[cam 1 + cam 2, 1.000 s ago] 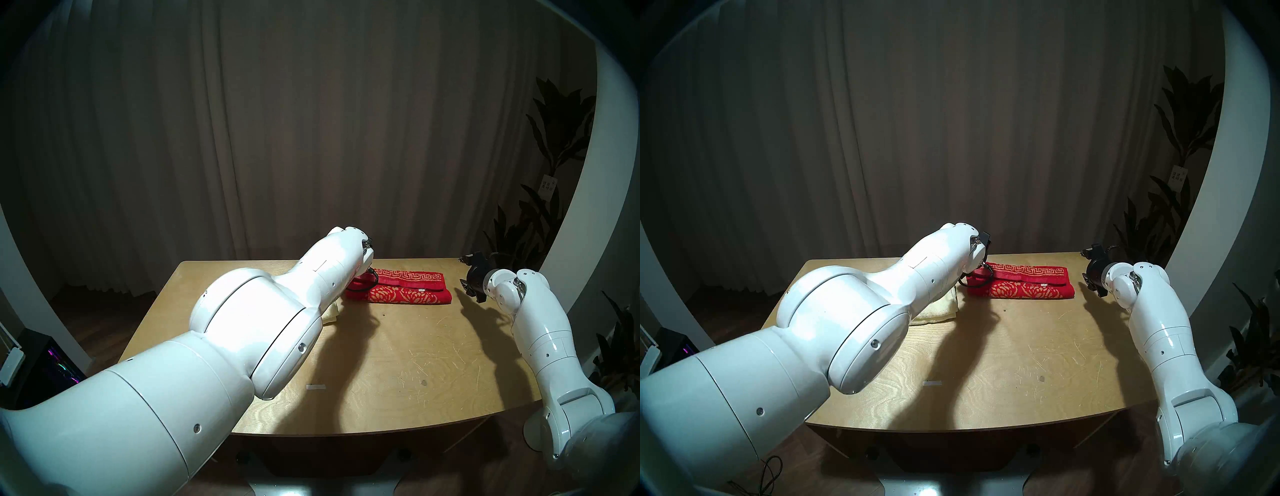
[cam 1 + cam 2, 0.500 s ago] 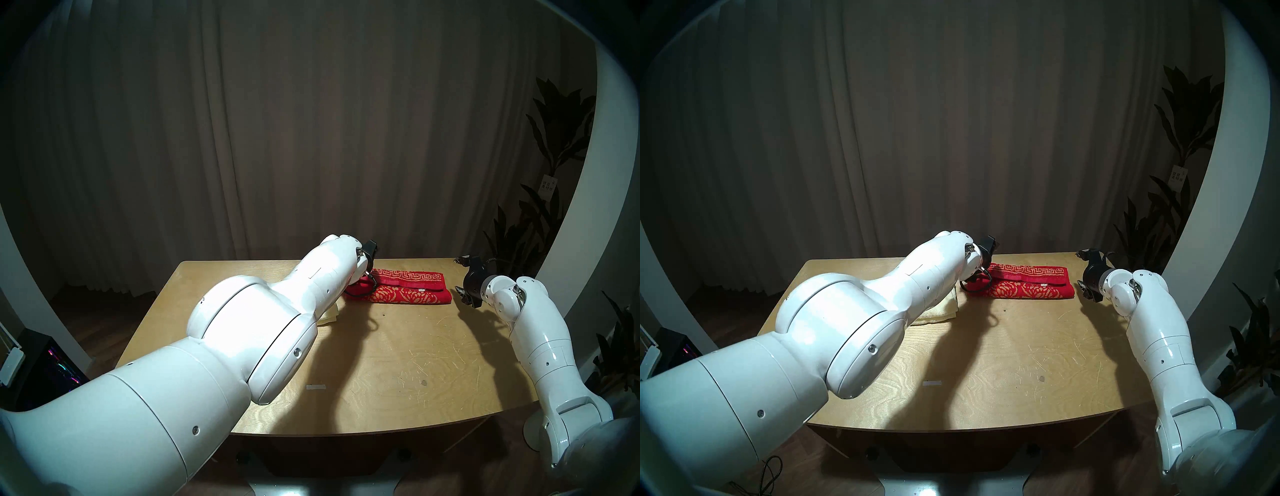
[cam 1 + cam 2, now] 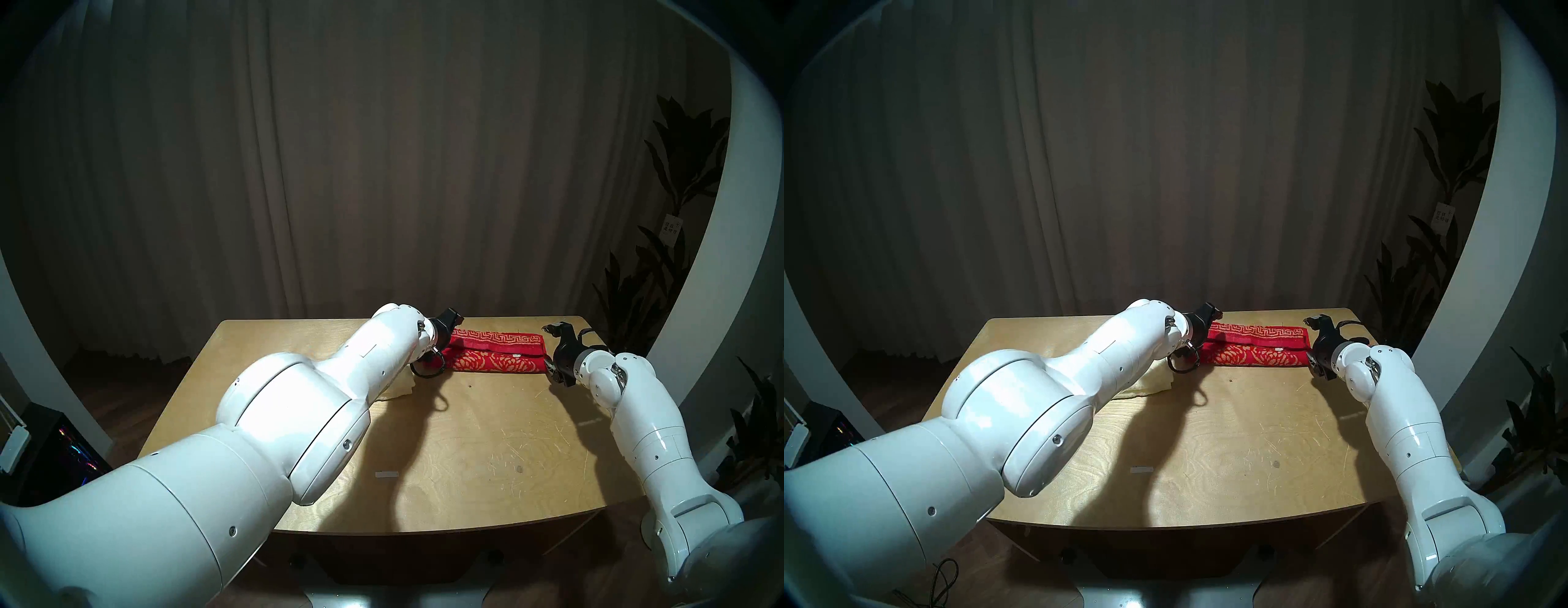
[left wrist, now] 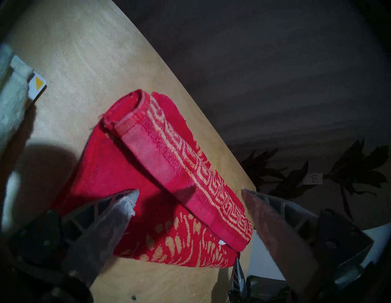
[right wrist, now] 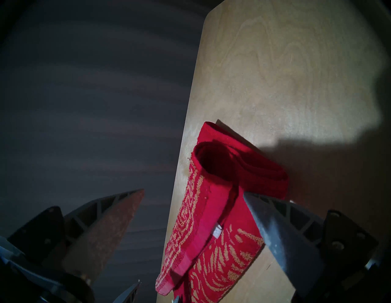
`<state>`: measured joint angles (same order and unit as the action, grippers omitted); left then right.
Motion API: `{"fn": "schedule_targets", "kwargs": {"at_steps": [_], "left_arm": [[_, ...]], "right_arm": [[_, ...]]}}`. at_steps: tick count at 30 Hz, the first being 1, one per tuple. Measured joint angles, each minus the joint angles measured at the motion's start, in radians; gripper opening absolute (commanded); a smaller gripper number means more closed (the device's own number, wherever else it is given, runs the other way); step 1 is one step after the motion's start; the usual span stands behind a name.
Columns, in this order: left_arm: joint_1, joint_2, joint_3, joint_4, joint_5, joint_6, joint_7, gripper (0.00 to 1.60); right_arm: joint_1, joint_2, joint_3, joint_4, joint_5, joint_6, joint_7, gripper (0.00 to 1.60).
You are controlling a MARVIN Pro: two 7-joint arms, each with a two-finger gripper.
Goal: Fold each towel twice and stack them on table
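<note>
Red towel [image 3: 496, 352] between the two spread hands, left hand [image 4: 188, 192] and right hand [image 5: 193, 193]

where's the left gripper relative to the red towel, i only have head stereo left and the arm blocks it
observer: left wrist view: left gripper is open over one end of the red towel, the rolled border flap between its fingers, nothing held.
operator: right one the same
observer: right wrist view: right gripper is open at the other end, also empty.
operator: cream towel
observer: head stereo right view: cream towel lies folded on the table, apart from the red one.
</note>
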<state>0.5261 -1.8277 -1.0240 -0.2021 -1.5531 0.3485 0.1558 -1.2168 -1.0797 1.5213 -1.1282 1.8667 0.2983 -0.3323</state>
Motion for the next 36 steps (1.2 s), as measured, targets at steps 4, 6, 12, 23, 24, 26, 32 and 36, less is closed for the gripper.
{"fn": "schedule_targets", "kwargs": {"at_steps": [4, 6, 12, 23, 24, 26, 32, 36], "left_arm": [[-0.005, 0.001, 0.002, 0.003, 0.005, -0.004, -0.003, 1.6], [-0.008, -0.001, 0.004, 0.005, 0.008, -0.008, -0.004, 1.6], [-0.011, -0.012, 0.011, 0.013, 0.015, -0.016, -0.008, 1.6], [-0.01, -0.021, 0.023, 0.019, 0.028, -0.014, -0.038, 1.6], [-0.01, -0.022, 0.024, 0.02, 0.028, -0.014, -0.04, 1.6], [-0.01, -0.022, 0.024, 0.022, 0.029, -0.014, -0.045, 1.6], [-0.011, -0.022, 0.025, 0.032, 0.035, -0.014, -0.063, 1.6], [-0.011, -0.02, 0.025, 0.038, 0.038, -0.013, -0.073, 1.6]], "right_arm": [[0.024, -0.007, -0.016, 0.034, -0.016, -0.006, 0.009, 1.6], [0.037, -0.012, -0.024, 0.056, -0.024, -0.009, 0.016, 1.6], [0.073, -0.021, -0.044, 0.111, -0.042, -0.011, 0.032, 1.6], [0.12, -0.025, -0.053, 0.159, -0.055, 0.002, 0.065, 1.6], [0.123, -0.025, -0.052, 0.159, -0.056, 0.005, 0.067, 1.6], [0.128, -0.023, -0.05, 0.159, -0.057, 0.01, 0.072, 1.6], [0.148, -0.023, -0.054, 0.175, -0.068, 0.023, 0.078, 1.6], [0.157, -0.029, -0.061, 0.186, -0.076, 0.027, 0.079, 1.6]]}}
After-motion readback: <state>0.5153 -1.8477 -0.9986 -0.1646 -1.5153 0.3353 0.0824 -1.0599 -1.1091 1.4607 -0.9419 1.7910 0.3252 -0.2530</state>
